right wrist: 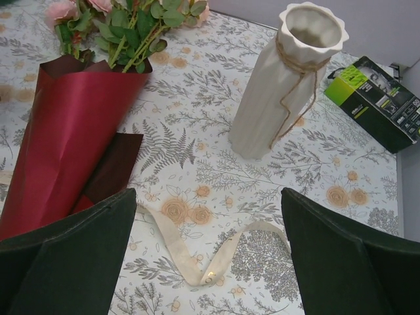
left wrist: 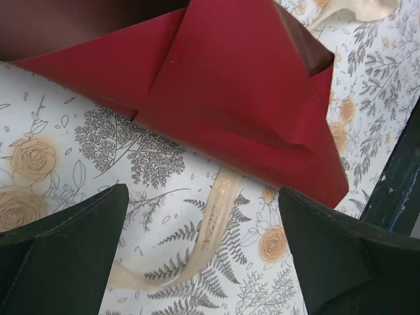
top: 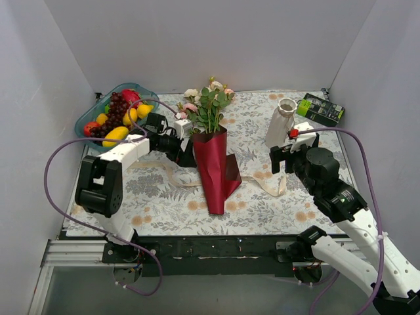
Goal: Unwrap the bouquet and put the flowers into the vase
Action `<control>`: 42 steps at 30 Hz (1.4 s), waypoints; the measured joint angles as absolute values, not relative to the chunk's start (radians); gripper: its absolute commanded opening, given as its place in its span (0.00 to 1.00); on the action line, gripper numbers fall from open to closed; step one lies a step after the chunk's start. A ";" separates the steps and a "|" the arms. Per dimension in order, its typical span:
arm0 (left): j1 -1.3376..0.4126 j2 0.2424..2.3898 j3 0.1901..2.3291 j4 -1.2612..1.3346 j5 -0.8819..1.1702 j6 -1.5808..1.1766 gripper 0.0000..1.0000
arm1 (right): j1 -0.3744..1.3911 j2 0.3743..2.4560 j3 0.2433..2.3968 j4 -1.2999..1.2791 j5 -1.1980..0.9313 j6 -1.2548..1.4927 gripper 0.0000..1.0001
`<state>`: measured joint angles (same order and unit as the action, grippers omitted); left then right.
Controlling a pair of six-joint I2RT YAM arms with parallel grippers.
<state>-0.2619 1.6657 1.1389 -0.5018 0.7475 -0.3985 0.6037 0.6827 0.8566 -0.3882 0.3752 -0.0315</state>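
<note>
Flanking bouquet (top: 213, 164) with left pincer (top: 189, 154) and right pincer (top: 281, 161), both gaping fully, gripping nothing. Advising pinching loose paper flap (top: 233, 172) beside bouquet, peeling outward, sparing flowers (top: 209, 105).

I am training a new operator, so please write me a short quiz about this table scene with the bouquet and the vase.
1. True or false: the beige fabric ribbon is tied around the bouquet wrapped in dark red paper.
2. The left gripper and the right gripper are: A both open and empty; B both shut on paper; C one open, one shut.
3. How many of the pink and cream flowers stand in the off-white ribbed ceramic vase?
Key: 1 false, it lies loose on the floral tablecloth; 2 A; 3 none.
</note>
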 measured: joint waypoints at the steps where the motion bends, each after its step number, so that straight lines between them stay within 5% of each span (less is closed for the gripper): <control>1: -0.265 1.691 1.139 -0.490 0.749 -0.397 0.98 | 0.604 0.677 0.852 -0.385 0.364 -0.034 0.98; 24: -0.284 1.937 1.291 -0.380 0.855 -0.329 0.94 | 0.604 0.687 0.848 -0.384 0.231 -0.052 0.98; 38: -0.303 1.968 1.335 -0.397 0.867 -0.303 0.46 | 0.604 0.674 0.848 -0.385 0.205 -0.044 0.98; 42: -0.303 1.971 1.345 -0.416 0.873 -0.296 0.25 | 0.604 0.674 0.848 -0.385 0.203 -0.036 0.98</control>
